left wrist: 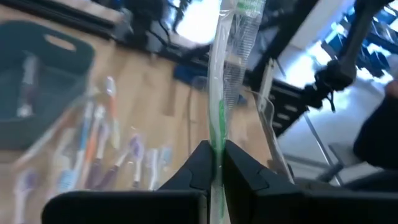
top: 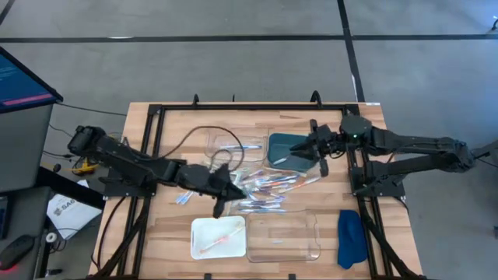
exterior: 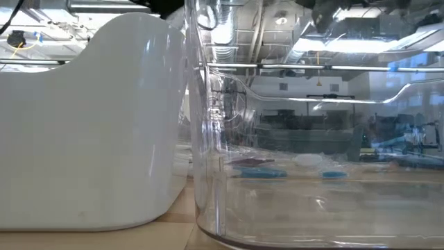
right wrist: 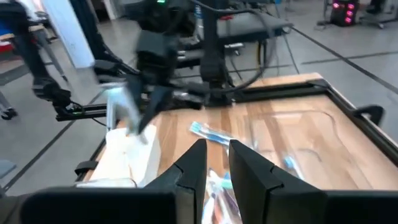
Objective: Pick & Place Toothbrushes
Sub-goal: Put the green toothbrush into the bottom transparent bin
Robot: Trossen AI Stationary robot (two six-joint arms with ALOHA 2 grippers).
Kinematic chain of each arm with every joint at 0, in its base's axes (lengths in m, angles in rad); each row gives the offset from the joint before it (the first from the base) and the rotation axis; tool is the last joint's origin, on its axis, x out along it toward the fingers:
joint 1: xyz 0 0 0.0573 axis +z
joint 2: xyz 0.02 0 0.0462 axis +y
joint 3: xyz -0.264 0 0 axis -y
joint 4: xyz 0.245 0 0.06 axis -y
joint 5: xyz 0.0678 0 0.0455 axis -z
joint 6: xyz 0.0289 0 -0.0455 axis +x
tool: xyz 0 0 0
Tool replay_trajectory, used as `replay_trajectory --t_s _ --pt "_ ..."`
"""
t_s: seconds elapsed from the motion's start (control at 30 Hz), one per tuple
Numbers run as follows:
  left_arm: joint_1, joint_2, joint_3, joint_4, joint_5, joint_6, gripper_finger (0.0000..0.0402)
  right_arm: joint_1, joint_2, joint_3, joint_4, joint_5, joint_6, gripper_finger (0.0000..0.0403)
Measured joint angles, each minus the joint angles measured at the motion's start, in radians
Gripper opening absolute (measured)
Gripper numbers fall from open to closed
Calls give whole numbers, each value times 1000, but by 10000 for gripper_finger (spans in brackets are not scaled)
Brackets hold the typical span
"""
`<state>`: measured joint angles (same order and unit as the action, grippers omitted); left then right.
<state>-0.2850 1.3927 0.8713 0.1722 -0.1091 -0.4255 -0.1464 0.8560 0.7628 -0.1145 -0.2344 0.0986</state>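
Observation:
Several toothbrushes, some in clear wrappers, lie in a loose pile mid-table, also seen in the left wrist view. My left gripper hovers at the pile's left edge, shut on a green-and-white wrapped toothbrush. One orange-pink toothbrush lies in the white tray. My right gripper stands over the dark teal tray. Its fingers show a narrow gap with toothbrush handles seen between them. My left gripper pinches the wrapped toothbrush at its green part between the two fingers. The toothbrush runs along the fingers and sticks out well beyond their tips. It is lifted clear of the table and the pile.
A clear tray sits beside the white tray at the near edge, and another clear tray lies at the far side next to the teal one. A blue cloth lies near right. In the low view the white tray wall and clear tray fill the picture.

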Motion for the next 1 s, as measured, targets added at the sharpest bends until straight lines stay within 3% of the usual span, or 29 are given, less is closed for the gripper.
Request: replay_trajectory --t_s 0.17,0.43,0.6,1.0 --pt "-21 173 193 -34 90 85 10 -19 -37 0 -65 0 16 63" --pt "-30 399 570 -458 81 169 10 -28 -38 0 -155 0 -13 63" --pt "-2 488 661 -552 89 153 10 -64 -55 0 -222 0 -14 63" --pt "0 667 816 -579 224 133 10 -106 -63 0 -323 1 -16 63"
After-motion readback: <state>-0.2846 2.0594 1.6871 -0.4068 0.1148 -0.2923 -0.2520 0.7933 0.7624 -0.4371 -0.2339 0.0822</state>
